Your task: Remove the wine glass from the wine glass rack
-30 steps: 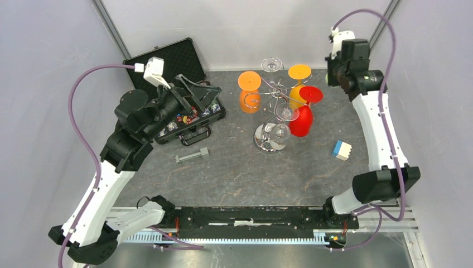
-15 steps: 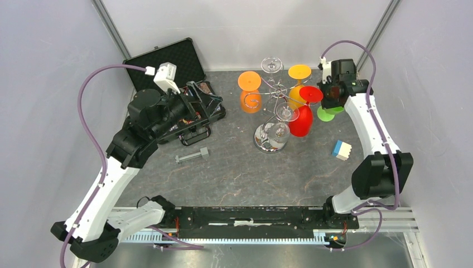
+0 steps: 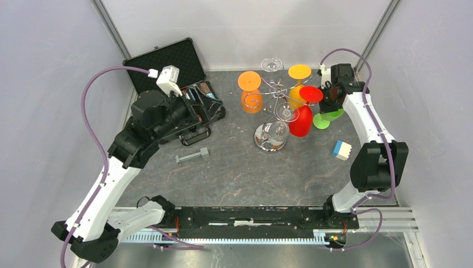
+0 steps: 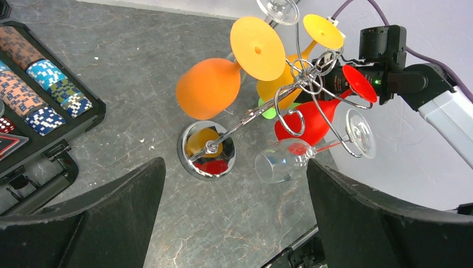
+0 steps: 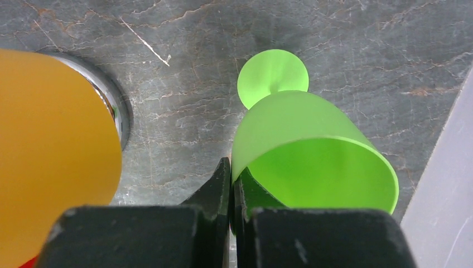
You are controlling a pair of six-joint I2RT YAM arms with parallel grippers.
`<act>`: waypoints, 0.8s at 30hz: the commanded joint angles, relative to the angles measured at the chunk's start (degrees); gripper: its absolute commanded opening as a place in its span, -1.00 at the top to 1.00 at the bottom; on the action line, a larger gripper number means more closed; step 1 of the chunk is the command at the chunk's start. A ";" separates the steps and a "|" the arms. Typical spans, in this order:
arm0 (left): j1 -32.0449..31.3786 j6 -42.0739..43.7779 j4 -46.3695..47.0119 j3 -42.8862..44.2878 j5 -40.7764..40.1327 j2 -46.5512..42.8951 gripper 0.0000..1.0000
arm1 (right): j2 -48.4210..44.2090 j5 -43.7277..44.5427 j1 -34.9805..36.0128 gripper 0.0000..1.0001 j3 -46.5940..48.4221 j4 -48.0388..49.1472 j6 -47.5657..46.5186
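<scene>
Right gripper (image 5: 231, 184), pinching the green wine glass (image 5: 301, 139) by its rim, has dropped low beside the wine glass rack (image 4: 206, 149), so the glass looks freed and set-down pending; left gripper (image 4: 234, 167) gapes wide.

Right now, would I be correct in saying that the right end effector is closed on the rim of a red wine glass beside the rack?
Not quite: the glass is green, not red. The right wrist view shows the right end effector closed on the rim of the green wine glass beside the rack.
</scene>
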 commanded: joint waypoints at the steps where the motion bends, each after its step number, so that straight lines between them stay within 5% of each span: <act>1: 0.21 1.93 0.24 0.77 -0.79 0.66 -1.00 | 0.99 -2.12 -0.01 0.90 1.61 1.91 -0.08; 7: 0.22 1.81 0.25 1.02 -1.15 1.55 -1.00 | 1.09 -0.72 0.01 0.49 2.68 2.74 0.84; 16: 0.36 1.02 1.12 2.93 -1.31 3.98 -1.00 | -0.14 -0.61 -0.01 0.24 9.27 3.23 3.41; 20: 0.69 2.66 0.10 4.35 -9.78 5.30 -1.00 | -5.08 0.28 0.01 -0.05 8.85 6.33 4.05; 24: 1.31 2.03 3.37 4.04 -7.44 6.44 -1.00 | -13.08 7.61 -0.01 -0.29 3.34 12.49 8.28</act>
